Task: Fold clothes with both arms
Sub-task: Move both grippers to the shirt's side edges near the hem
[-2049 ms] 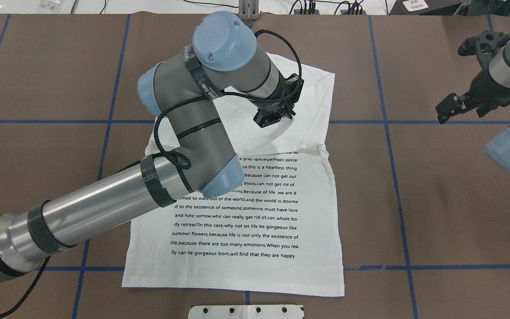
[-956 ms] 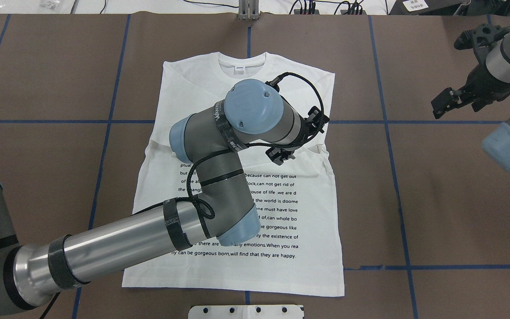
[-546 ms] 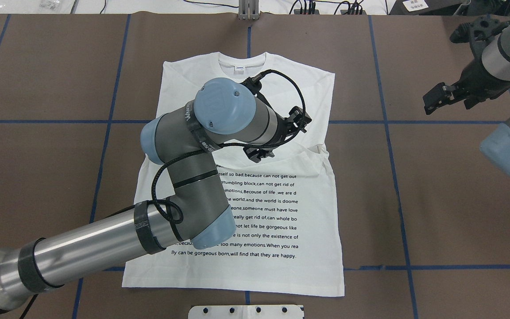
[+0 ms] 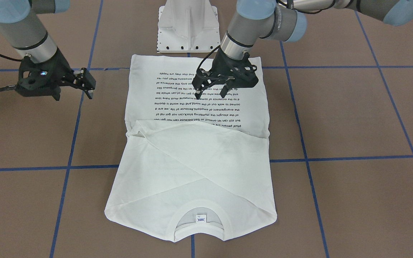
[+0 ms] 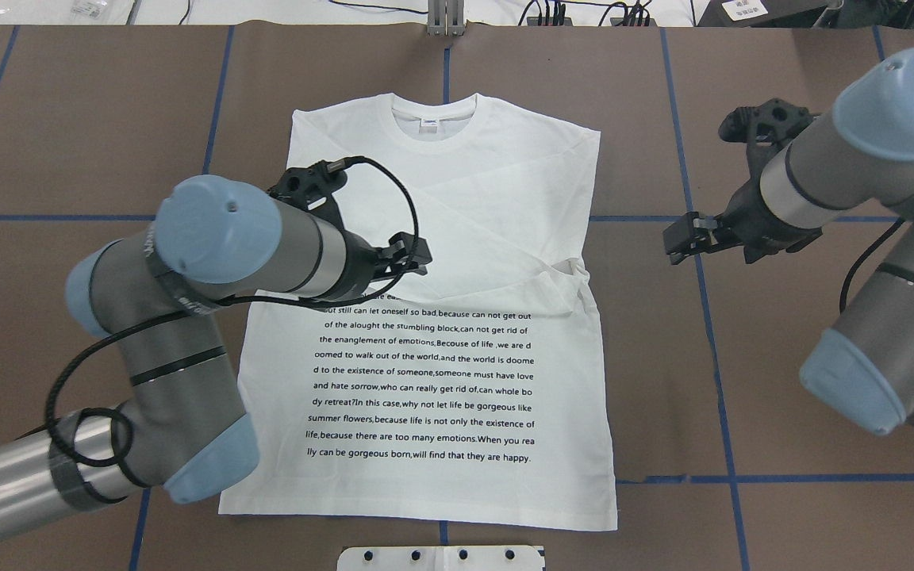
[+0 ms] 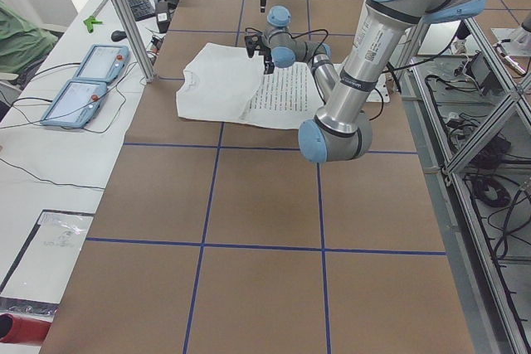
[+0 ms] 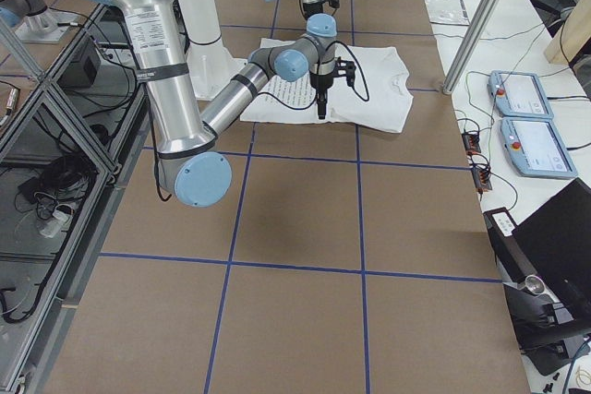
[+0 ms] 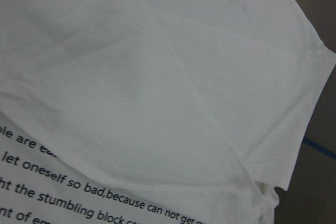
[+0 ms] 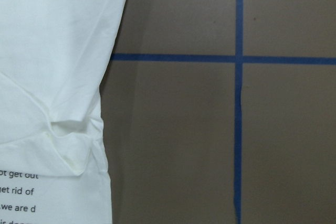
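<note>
The T-shirt (image 5: 505,182) lies on the table (image 5: 743,357), sleeves already folded in; the body fold remains. Left gripper (image 4: 210,95) and right gripper (image 4: 90,86) keep fingers apart, empty.

Matt white cloth T-shirt (image 5: 505,182), matt brown table (image 5: 68,119), glossy metal left arm (image 5: 171,357).

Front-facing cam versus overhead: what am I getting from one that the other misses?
Front-facing only: the lower part of the pedestal's upright column. Overhead only: the cables past the table. Both: the T-shirt, sleeves folded in across it, the left gripper with its fingers apart over it, and the right gripper beside it, off the cloth.
</note>
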`<move>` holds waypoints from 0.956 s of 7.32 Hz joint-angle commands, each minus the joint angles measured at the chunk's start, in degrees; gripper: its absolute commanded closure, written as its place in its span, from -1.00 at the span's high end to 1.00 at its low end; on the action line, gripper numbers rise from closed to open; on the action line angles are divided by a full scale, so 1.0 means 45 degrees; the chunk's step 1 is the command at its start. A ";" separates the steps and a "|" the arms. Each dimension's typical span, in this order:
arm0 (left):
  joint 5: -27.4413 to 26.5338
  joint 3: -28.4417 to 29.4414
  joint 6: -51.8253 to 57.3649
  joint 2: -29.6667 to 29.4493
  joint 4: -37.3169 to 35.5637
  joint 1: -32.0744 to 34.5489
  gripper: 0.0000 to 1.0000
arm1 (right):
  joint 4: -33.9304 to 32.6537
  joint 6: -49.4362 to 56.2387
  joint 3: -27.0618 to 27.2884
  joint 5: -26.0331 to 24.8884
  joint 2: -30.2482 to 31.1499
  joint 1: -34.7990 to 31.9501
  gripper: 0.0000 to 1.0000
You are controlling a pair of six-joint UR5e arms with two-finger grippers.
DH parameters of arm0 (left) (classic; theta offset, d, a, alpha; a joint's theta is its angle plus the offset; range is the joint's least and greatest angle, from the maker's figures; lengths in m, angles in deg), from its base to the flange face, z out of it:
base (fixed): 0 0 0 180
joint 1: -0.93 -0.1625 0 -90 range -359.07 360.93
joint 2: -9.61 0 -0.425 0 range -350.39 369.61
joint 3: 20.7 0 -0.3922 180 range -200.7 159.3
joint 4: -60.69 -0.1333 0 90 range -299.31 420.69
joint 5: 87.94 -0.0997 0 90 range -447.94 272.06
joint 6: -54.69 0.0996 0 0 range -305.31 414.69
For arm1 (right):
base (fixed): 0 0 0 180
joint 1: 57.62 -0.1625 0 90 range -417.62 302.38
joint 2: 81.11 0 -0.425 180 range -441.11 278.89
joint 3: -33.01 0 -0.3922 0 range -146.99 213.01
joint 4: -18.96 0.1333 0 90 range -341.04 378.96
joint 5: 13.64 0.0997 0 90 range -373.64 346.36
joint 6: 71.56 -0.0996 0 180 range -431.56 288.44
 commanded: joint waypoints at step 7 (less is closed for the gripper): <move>-0.0032 -0.3568 0.2543 0.4310 -0.0852 -0.0003 0.99 | 0.3207 -0.7500 0.0724 -0.5911 0.2487 0.8451 0.99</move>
